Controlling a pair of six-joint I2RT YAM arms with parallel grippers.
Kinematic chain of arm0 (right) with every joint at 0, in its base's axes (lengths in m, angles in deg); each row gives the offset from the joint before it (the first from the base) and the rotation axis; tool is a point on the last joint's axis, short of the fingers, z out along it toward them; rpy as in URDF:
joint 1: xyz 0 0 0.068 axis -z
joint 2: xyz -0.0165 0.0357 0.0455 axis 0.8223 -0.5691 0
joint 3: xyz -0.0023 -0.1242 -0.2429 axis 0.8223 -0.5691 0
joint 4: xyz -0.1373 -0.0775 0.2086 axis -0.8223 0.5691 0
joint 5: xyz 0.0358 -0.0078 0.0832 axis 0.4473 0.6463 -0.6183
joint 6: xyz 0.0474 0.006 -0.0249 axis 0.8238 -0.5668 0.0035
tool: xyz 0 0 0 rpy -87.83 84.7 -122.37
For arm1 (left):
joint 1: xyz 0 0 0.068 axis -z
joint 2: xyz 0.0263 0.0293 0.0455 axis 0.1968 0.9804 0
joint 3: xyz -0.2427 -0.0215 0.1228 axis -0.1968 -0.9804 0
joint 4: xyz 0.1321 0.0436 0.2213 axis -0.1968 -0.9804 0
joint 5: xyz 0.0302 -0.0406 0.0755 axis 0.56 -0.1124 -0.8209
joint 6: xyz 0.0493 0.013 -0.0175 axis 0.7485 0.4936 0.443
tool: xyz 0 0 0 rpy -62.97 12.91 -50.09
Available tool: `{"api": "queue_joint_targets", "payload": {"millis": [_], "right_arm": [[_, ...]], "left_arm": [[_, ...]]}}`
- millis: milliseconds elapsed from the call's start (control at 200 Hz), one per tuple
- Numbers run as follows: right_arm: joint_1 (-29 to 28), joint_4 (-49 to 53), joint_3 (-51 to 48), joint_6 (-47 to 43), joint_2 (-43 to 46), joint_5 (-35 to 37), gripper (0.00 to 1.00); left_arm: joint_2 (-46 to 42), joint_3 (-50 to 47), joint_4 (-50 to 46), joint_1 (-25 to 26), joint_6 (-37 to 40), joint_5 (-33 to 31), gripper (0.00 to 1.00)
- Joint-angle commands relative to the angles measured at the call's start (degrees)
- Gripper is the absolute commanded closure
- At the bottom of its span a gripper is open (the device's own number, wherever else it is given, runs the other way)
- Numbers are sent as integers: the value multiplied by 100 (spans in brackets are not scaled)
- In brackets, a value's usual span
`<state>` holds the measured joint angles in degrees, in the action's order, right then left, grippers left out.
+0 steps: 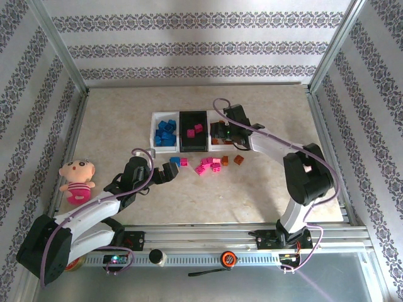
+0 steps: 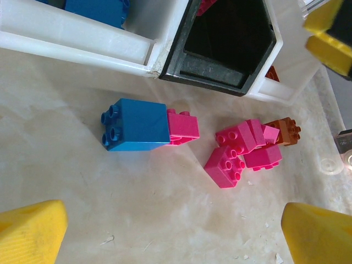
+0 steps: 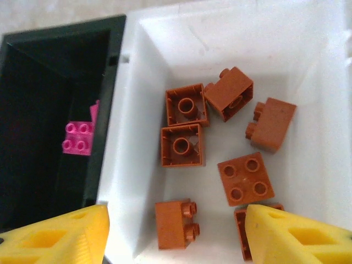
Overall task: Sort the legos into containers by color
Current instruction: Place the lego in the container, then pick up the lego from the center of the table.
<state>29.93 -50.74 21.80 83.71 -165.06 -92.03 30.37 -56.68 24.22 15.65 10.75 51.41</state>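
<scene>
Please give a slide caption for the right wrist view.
Right gripper open over white tray of orange-brown bricks; pink brick in black tray beside it.

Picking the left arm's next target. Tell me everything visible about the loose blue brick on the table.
The blue brick is a glossy bright-blue plastic block, square, with four round studs. It lies tipped on its side on the table, studs pointing sideways, away from a pink brick that looks to butt against its opposite face. It sits just in front of where the left white tray meets the black tray. Nothing else touches it.
</scene>
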Motion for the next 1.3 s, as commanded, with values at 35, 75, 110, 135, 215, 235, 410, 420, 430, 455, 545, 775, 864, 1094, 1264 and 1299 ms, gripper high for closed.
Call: {"api": "queue_joint_targets", "payload": {"millis": [35,75,110,135,215,235,410,420,430,455,545,775,864,1094,1264,1299], "right_arm": [[-115,-143,-703,101,1023,181,31],[-137,-199,-959,157,1273,231,31],[-155,-206,-1168,211,1479,280,30],[-171,-201,-1296,242,1625,331,30],[-201,-198,-1828,366,2076,520,29],[-203,-202,-1955,395,2191,570,28],[-75,-305,-2876,547,2748,749,25],[-50,-306,-2904,549,2740,732,25],[-39,-307,-2916,548,2734,718,25],[40,-321,-2973,547,2657,627,25],[283,-376,-2993,521,2262,193,25],[420,-799,-2840,444,1491,67,26],[495,-866,-2689,443,1250,108,27],[538,-730,-2423,459,648,306,34],[544,-682,-2472,436,552,270,49],[535,-689,-2524,427,621,267,52]], "left_arm": [[3,-51,312,75,-56,46,0],[0,-55,306,73,-50,40,0],[1,-51,308,68,-49,30,0],[1,-51,308,66,-53,24,0],[1,-43,313,68,-49,31,0],[-1,-42,318,68,-47,30,0],[1,-72,320,70,-38,32,0],[1,-76,321,71,-36,32,0],[1,-81,328,69,-42,32,0],[3,-92,337,68,-42,31,0],[10,-104,373,68,-53,51,0],[-31,-99,328,68,-56,63,0],[-26,-95,324,73,-69,65,0],[-39,-79,320,67,-56,68,0],[-44,-68,295,67,-48,67,0],[-44,-66,294,70,-36,57,0]]}}
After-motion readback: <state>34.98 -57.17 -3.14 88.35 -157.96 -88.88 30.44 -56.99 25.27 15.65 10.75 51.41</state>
